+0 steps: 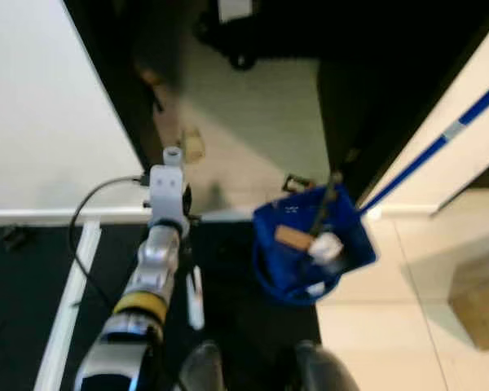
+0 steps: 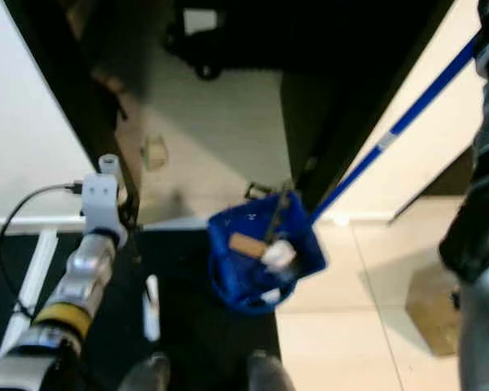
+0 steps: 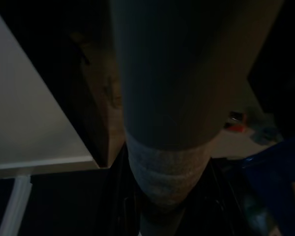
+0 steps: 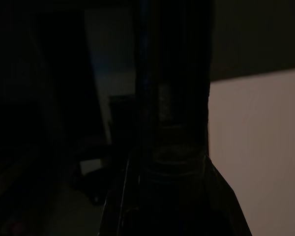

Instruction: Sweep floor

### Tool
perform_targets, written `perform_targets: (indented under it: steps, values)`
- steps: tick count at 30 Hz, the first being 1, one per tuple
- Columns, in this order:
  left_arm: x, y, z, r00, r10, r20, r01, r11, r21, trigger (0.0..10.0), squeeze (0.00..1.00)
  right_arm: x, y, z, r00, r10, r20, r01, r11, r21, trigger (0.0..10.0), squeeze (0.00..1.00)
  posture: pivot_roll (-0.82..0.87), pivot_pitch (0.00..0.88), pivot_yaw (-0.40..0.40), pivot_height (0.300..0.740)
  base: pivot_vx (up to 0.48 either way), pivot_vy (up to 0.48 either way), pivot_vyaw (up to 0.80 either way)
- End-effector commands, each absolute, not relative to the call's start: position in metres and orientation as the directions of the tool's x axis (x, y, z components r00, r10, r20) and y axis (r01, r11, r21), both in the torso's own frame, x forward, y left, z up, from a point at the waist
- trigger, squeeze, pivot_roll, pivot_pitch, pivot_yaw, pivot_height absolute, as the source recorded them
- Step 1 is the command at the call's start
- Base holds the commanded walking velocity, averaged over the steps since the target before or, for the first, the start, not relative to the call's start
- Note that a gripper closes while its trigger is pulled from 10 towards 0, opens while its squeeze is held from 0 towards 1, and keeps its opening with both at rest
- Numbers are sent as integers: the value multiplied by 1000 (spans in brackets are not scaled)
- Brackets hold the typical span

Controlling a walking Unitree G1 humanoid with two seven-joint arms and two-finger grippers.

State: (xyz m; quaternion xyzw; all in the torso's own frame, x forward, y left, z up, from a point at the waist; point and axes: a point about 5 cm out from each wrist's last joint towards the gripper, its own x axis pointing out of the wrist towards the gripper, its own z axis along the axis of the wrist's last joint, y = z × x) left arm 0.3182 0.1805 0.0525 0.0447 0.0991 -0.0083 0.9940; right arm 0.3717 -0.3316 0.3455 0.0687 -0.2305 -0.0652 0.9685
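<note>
Head views: blue dustpan (image 1: 310,248) is over a round blue bin where the dark mat meets the light tile, in front of a doorway. It already holds debris: a brown scrap (image 1: 293,237) and a white lump (image 1: 326,246). Its blue handle (image 2: 399,124) runs up toward my right arm (image 2: 485,244) at the frame's right edge. So some sweeping is done. Left to do: a pale scrap (image 1: 192,145) on the floor past the doorway, and a white stick (image 1: 195,296) on the mat near my feet.

My left arm (image 1: 151,269) reaches forward over the mat; I can't tell how its claw stands.

Left wrist view: dark, with a grey pole-like shape (image 3: 172,98) down the middle, probably a broomstick, though that's unclear. Dustpan blue shows at one edge.

Right wrist view: near black, a dark shaft (image 4: 172,98) running along the claw. Grip can't be read.
</note>
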Motion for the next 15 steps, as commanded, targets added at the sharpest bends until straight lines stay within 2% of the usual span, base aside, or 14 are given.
perform_targets:
  steps: [1,12,15]
  values:
    - [320,182,56,982,0,-187,19,995,100,10000,0,369,-335,351,874,-167,456,104,982,160,10000,0,-4,26,-31,740,0,0,0]
    - [319,184,53,980,8,-197,15,993,114,10000,0,368,-333,350,843,-201,498,151,979,139,10000,0,2,33,-28,740,0,0,0]
    - [319,184,53,980,10,-197,14,993,117,10000,0,369,-331,347,843,-202,498,187,979,81,10000,0,6,35,-29,740,0,0,0]
